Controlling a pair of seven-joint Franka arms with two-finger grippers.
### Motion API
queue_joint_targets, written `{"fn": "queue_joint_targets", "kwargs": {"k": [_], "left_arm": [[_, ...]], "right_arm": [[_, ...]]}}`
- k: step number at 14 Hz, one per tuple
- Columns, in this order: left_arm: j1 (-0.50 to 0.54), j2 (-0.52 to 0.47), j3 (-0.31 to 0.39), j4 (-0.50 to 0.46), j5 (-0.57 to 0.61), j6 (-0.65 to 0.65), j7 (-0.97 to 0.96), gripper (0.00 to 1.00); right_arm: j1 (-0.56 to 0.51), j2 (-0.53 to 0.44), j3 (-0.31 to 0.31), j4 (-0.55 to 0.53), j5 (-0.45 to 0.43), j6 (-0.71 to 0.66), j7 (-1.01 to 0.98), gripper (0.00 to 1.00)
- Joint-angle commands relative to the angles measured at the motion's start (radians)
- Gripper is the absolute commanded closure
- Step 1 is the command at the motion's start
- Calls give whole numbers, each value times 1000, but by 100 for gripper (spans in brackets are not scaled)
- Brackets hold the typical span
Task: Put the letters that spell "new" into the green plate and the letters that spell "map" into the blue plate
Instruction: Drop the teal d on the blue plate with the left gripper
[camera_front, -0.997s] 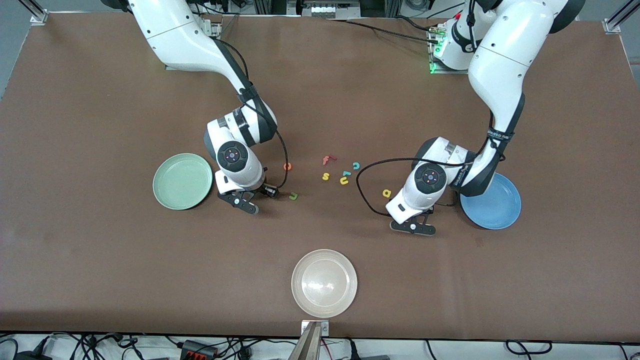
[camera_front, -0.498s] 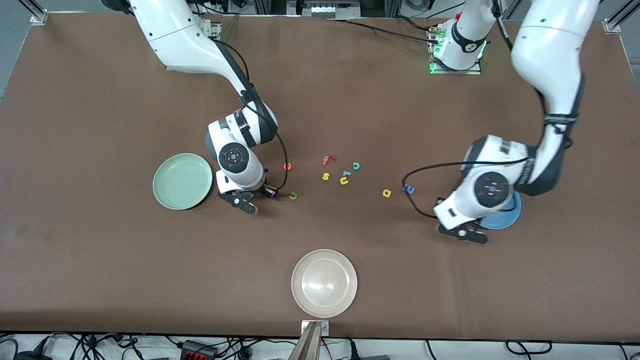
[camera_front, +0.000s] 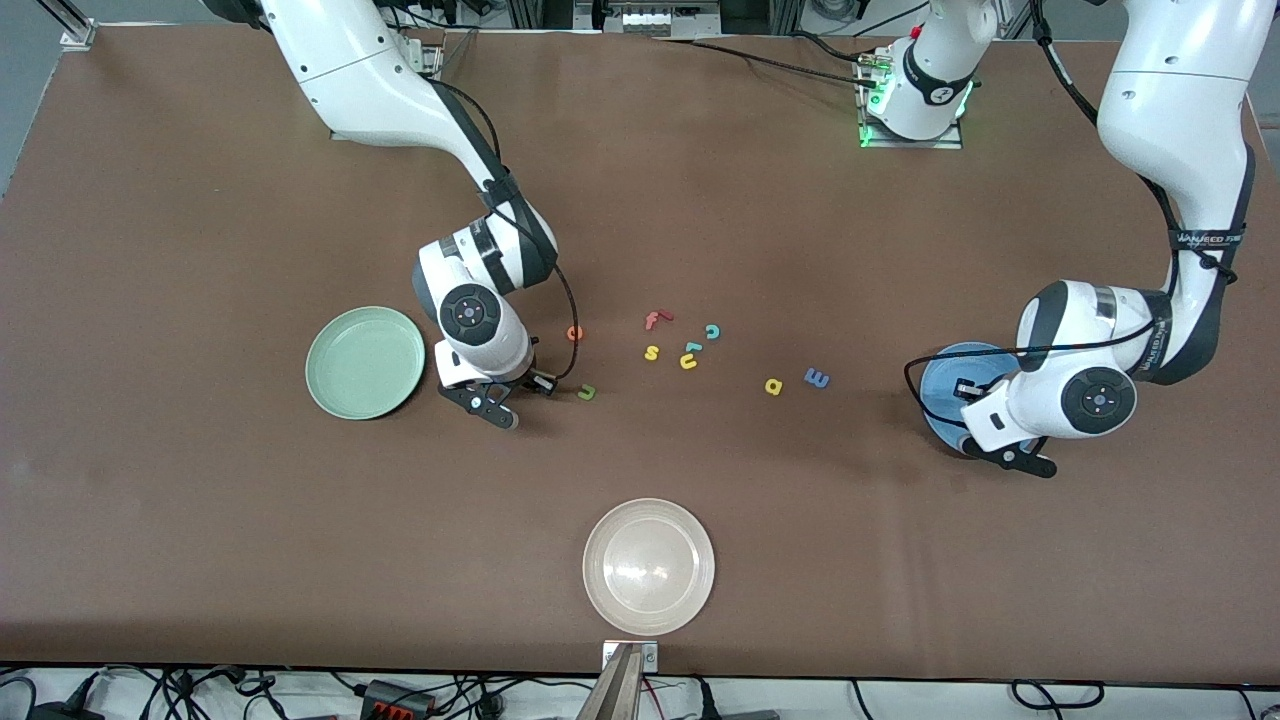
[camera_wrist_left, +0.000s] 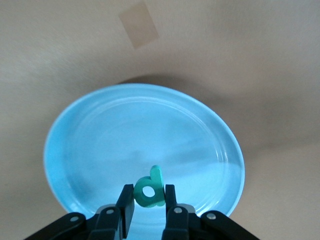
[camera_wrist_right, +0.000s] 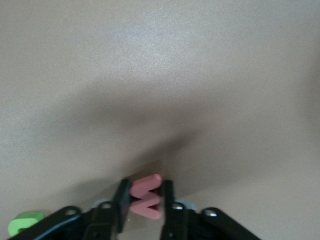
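Letters "s" (camera_front: 651, 352), "f" (camera_front: 655, 319) legible.

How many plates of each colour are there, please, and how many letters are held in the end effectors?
Green plate: 1
Blue plate: 1
Whitish-beige plate: 1
Held letters: 2, the teal p in the left end effector and the salmon w in the right end effector
Total: 5

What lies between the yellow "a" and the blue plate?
In the front view, only the blue "m" lies between the yellow "a" and the blue plate.
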Motion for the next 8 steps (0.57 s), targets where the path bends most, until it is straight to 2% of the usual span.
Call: {"fn": "queue_joint_targets", "kwargs": {"k": [1,3,5,8], "left_arm": [[-6,-32,-9,-16,-21,-6,16,0],[-16,-42,-15,-5,-23,-42,10,0],[-12,-67,-65,-5,-24,-56,-17,0],[-13,-72,-188,-8,-24,-79,-194,0]], "right_arm": [[3,9,-7,10,15,-2,-4,86],[-7,-3,-10,12,14,-5,-35,89],[-29,-41,-21,7,12,-23,-89,90],[-118,-110,-24,-5,1,-132,-177,91]]}}
